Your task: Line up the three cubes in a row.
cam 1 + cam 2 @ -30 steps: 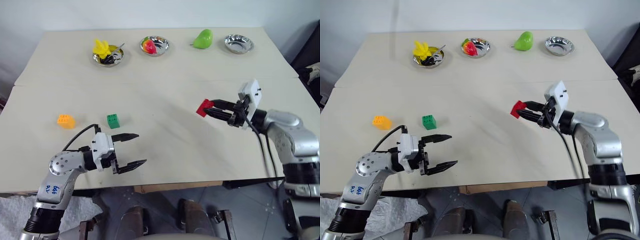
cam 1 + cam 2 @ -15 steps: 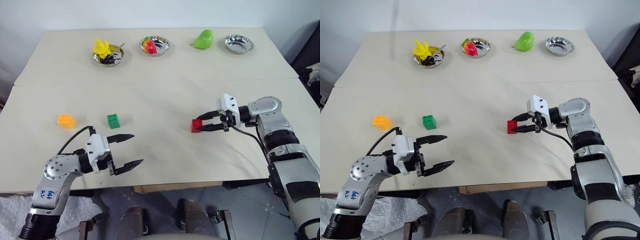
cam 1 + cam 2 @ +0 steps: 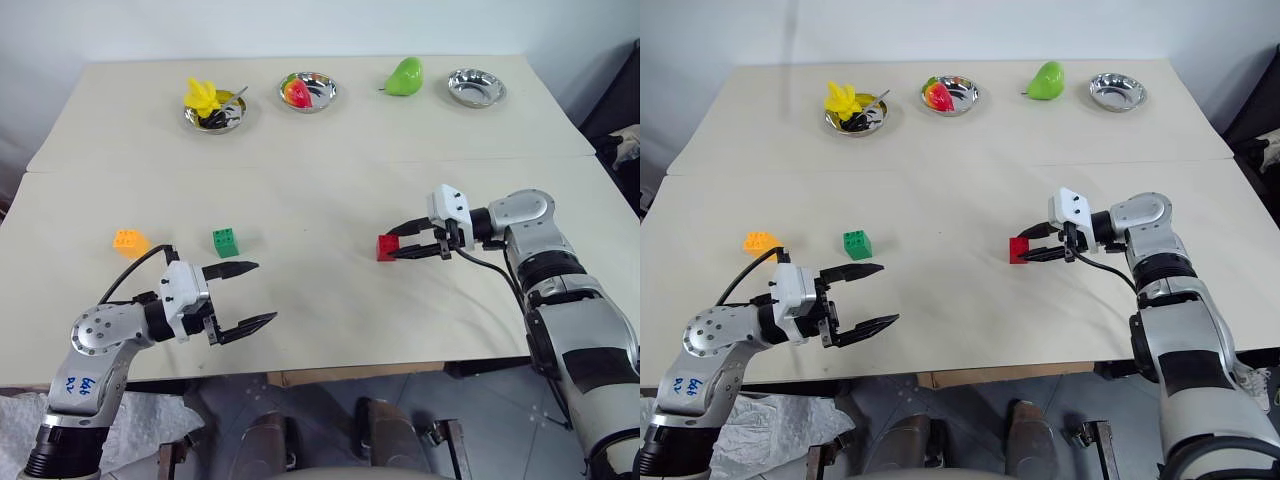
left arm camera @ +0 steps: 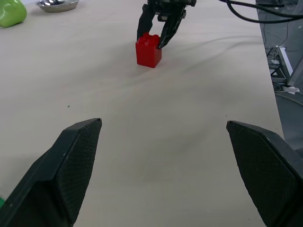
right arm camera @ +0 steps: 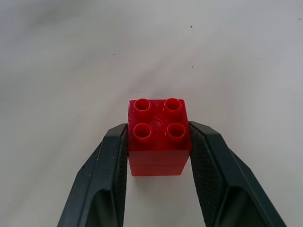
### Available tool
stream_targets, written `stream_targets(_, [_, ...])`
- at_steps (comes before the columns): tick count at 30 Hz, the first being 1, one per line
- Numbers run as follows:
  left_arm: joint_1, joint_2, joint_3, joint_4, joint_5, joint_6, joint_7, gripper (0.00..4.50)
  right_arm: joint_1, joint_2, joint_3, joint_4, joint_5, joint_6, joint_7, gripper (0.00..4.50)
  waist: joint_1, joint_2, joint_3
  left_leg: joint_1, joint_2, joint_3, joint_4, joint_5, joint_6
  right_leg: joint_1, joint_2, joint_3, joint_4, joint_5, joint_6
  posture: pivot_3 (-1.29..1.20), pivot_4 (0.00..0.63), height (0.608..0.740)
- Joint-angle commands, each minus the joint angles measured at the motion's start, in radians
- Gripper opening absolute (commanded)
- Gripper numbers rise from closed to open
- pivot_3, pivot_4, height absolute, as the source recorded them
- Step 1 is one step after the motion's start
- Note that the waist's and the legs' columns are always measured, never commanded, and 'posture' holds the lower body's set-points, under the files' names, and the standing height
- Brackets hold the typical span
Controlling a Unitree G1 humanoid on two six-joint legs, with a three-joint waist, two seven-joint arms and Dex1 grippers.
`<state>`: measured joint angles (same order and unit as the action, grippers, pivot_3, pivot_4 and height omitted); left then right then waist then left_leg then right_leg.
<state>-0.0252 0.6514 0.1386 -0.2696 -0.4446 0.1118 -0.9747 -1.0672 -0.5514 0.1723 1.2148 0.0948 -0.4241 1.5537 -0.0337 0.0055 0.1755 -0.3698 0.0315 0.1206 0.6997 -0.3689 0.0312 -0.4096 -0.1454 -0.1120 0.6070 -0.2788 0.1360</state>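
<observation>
Head cameras look down over the table (image 3: 330, 190); both wrist cameras face the red cube (image 5: 157, 135).

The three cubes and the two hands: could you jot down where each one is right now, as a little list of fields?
red cube: upright on the table, clamped in the right hand
green cube: free on the table, left of the red one
orange cube: free, left of the green one
left hand: open, holding nothing, just in front of the green cube
row: roughly lined up; wide gap between red and green
</observation>
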Motion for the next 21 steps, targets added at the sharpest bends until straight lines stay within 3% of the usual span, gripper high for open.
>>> stream_targets(1, [0.014, 0.014, 0.019, -0.023, -0.014, -0.004, -0.007, 4.50, -0.019, -0.007, -0.013, 0.017, -0.022, 0.015, 0.054, 2.48, 0.000, 0.000, 0.000, 0.000, 0.000, 0.000, 0.000, 0.000, 0.000, 0.000, 0.000, 0.000, 0.000, 0.000, 0.000, 0.00, 0.150, 0.740])
stream_targets(7, [0.059, -0.008, 0.070, -0.022, -0.027, -0.012, 0.034, 4.50, -0.009, -0.043, -0.040, -0.032, 0.035, -0.025, 0.061, 4.43, -0.001, 0.001, 0.001, 0.000, 0.000, 0.000, 0.000, 0.000, 0.000, 0.000, 0.000, 0.000, 0.000, 0.000, 0.000, 0.00, 0.150, 0.740])
stream_targets(11, [0.205, -0.057, 0.223, 0.006, -0.012, -0.076, 0.116, 4.50, 0.118, -0.111, -0.012, -0.271, 0.276, 0.050, 0.061, 4.47, -0.001, 0.002, 0.001, 0.000, 0.000, -0.001, -0.001, 0.000, 0.000, 0.000, 0.000, 0.000, 0.000, 0.000, 0.000, 0.00, 0.150, 0.740])
stream_targets(13, [0.279, -0.120, 0.329, 0.014, -0.030, -0.102, 0.197, 4.50, 0.208, -0.120, -0.063, -0.419, 0.416, 0.120, 0.061, 4.47, 0.001, 0.002, 0.001, 0.000, 0.000, -0.002, -0.001, 0.000, 0.000, 0.000, -0.001, -0.002, -0.001, 0.000, -0.001, 0.00, 0.150, 0.740])
stream_targets(18, [0.418, -0.239, 0.521, 0.052, -0.029, -0.174, 0.329, 4.50, 0.430, -0.109, -0.166, -0.734, 0.522, 0.259, 0.016, 4.47, 0.007, 0.001, 0.001, 0.000, 0.001, -0.002, -0.001, -0.001, 0.000, 0.000, -0.003, -0.004, -0.001, 0.000, -0.001, 0.00, 0.150, 0.740])
stream_targets(21, [0.446, -0.325, 0.639, 0.117, -0.087, -0.187, 0.449, 4.50, 0.614, -0.065, -0.192, -0.974, 0.575, 0.374, -0.134, 4.47, 0.013, -0.001, 0.000, 0.000, 0.000, -0.002, 0.000, -0.001, 0.000, 0.001, -0.004, -0.004, -0.001, 0.000, 0.000, 0.00, 0.150, 0.740])
